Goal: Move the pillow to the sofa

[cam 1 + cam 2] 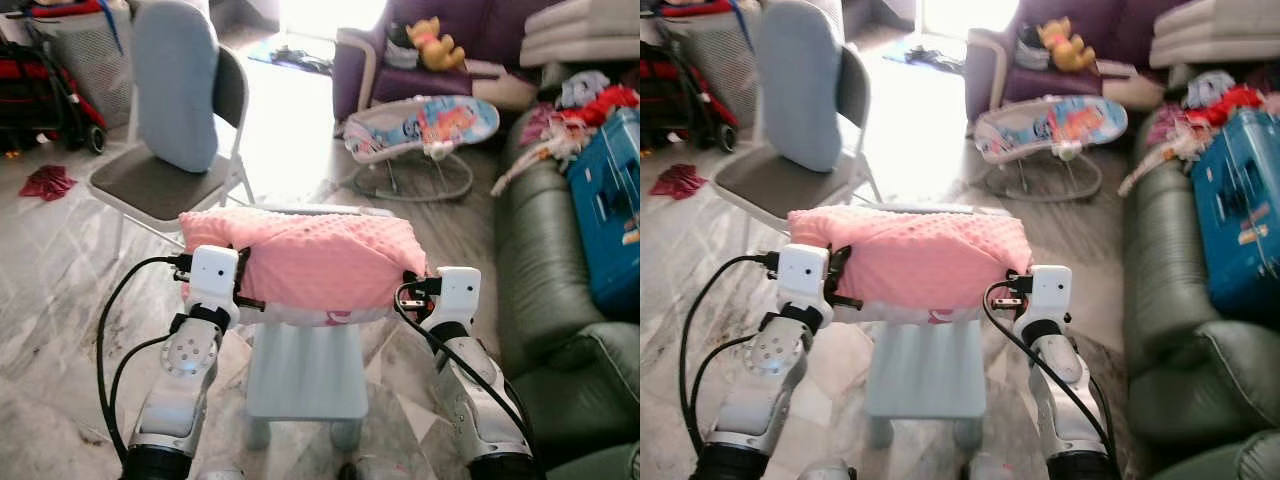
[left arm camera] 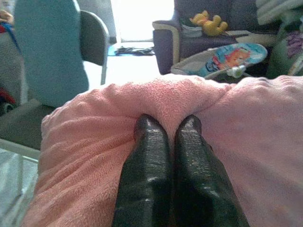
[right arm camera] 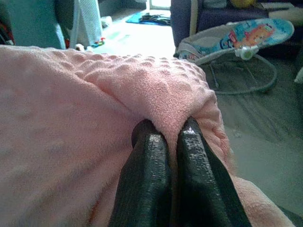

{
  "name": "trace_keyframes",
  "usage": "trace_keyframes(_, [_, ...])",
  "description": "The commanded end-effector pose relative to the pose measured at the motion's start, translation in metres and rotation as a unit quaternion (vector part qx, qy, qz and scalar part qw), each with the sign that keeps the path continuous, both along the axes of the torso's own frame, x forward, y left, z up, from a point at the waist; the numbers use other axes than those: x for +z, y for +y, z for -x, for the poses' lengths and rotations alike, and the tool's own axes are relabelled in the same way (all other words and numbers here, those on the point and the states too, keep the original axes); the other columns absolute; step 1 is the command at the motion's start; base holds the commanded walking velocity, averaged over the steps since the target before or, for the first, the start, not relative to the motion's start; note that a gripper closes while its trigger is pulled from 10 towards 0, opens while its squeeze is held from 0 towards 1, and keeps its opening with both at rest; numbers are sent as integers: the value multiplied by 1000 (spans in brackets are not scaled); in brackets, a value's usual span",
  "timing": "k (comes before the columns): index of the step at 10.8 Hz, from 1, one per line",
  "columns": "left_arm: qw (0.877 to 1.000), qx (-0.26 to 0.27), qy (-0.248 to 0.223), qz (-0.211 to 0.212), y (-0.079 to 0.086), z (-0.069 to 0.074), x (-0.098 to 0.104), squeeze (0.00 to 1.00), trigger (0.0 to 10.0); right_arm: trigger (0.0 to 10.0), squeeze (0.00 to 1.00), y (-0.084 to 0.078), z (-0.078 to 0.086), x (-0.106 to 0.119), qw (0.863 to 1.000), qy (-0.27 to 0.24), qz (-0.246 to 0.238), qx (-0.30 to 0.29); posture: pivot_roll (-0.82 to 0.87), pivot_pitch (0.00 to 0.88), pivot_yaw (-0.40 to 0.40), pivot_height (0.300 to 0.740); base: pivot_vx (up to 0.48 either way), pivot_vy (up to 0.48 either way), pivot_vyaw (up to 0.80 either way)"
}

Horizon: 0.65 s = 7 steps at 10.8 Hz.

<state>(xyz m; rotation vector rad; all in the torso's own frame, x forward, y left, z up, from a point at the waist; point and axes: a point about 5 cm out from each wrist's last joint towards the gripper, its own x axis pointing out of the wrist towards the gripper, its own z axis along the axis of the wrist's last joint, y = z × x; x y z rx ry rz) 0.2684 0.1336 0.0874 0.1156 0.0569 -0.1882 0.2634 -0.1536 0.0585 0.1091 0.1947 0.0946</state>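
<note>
A pink dotted pillow (image 1: 310, 262) is held up between my two arms, just above a small pale blue stool (image 1: 305, 370). My left gripper (image 2: 168, 127) is shut on a pinched fold at the pillow's left end. At the right end, my right gripper (image 3: 166, 130) is shut on another fold of the pink fabric. The dark green sofa (image 1: 545, 270) runs along my right side, its arm (image 1: 575, 385) near my right elbow.
A grey folding chair (image 1: 165, 180) with a blue cushion (image 1: 178, 80) stands ahead on the left. A baby bouncer (image 1: 425, 130) and a purple armchair (image 1: 430, 50) lie ahead. A blue box (image 1: 610, 210) and clothes crowd the sofa seat. Marble floor lies on the left.
</note>
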Motion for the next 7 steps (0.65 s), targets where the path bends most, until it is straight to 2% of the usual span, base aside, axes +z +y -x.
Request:
trace_keyframes(1, [1000, -15, -10, 3, -4, 0, 6, 0, 10000, 10000, 0, -2, -2, 4, 1000, -7, -5, -1, -12, 55, -46, 740, -274, 398, 0])
trace_keyframes(3, [1000, -19, -7, 6, -4, 0, 7, 0, 10000, 10000, 0, -4, -2, 4, 1000, -5, 1, -5, -12, 57, -46, 740, -249, 414, 0])
trace_keyframes(7, [1000, -25, -3, 9, -6, 1, 7, 0, 10000, 10000, 0, -2, -4, 3, 1000, 4, 12, -2, -10, 60, -48, 740, 0, 452, 0])
